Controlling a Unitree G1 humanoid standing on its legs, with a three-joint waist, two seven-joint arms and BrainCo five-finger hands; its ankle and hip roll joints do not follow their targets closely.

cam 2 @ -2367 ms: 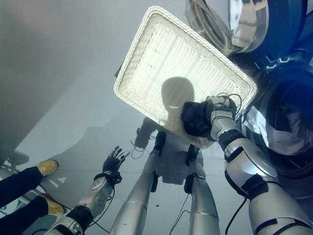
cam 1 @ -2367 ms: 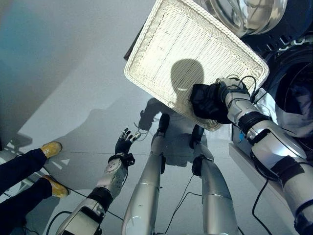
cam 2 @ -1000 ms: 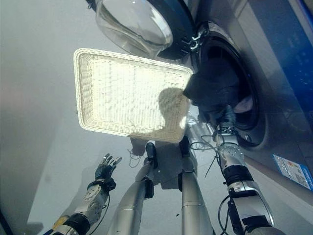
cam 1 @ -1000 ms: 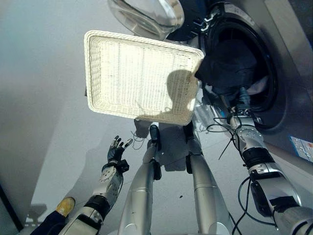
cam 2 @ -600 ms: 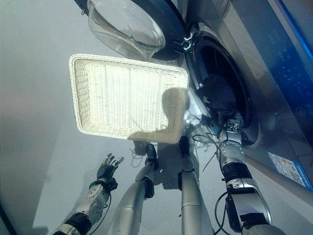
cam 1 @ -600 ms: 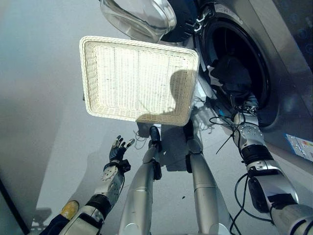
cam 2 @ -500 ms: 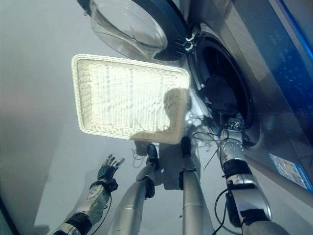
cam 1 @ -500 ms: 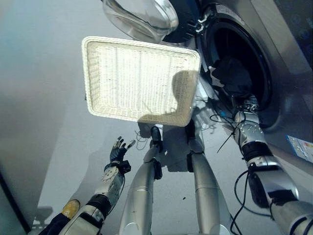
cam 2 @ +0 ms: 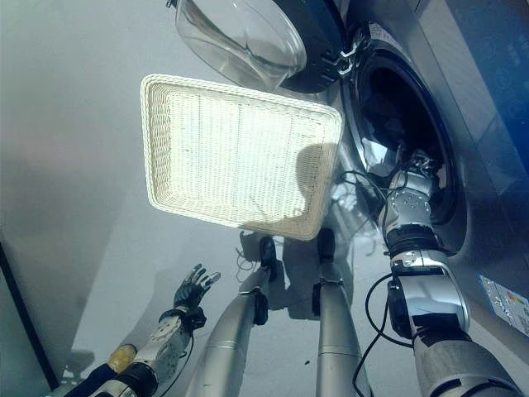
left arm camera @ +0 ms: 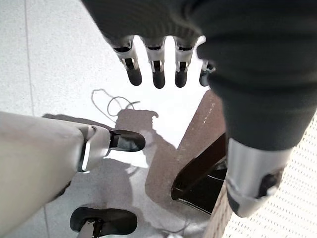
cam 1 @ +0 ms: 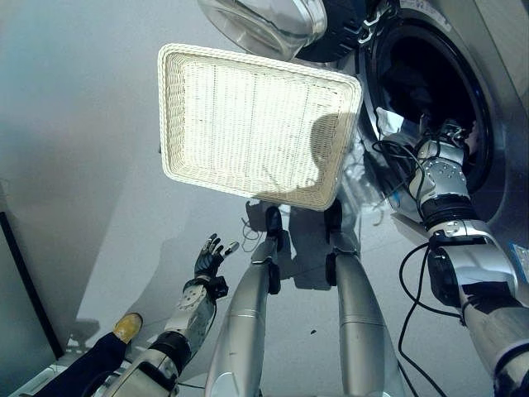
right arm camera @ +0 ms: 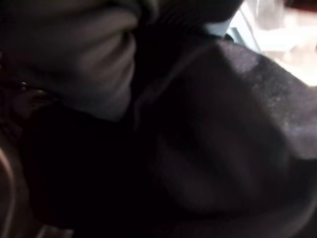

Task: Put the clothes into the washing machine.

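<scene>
Far left, behind and just outside the left hand (cam 1: 208,258): a person's yellow shoe (cam 1: 126,327) and dark trouser leg (cam 1: 83,372) on the grey floor (cam 1: 83,165). Left hand itself low over that floor, well short of everything else, fingers (left arm camera: 158,74) straight and fanned apart, thumb out to the side, nothing in it and nothing touching it. Ahead of that hand and well apart from it, between the two hands: a white wicker basket (cam 1: 175,116), rectangular, shallow, its woven bottom brightly lit and partly under a round shadow at the corner nearest the right hand. Beyond the basket's far edge, the washing machine door (cam 1: 264,25) swung wide, a clear glass bowl in a dark ring. To the right of the basket and close beside it, the washing machine (cam 2: 488,149), grey-fronted, with its round drum mouth (cam 1: 475,99) gaping and dark inside. Right hand (cam 1: 445,149) up at the lower rim of that mouth, reaching in; from the pictures, impossible to tell whether its fingers are apart or closed. Directly in front of that hand, pressed close in the right wrist view, dark clothes (right arm camera: 223,124) in heavy folds, inside the drum. Just left of the hand at the rim, a pale patch of cloth or lining (cam 2: 372,153), too unclear to name.
</scene>
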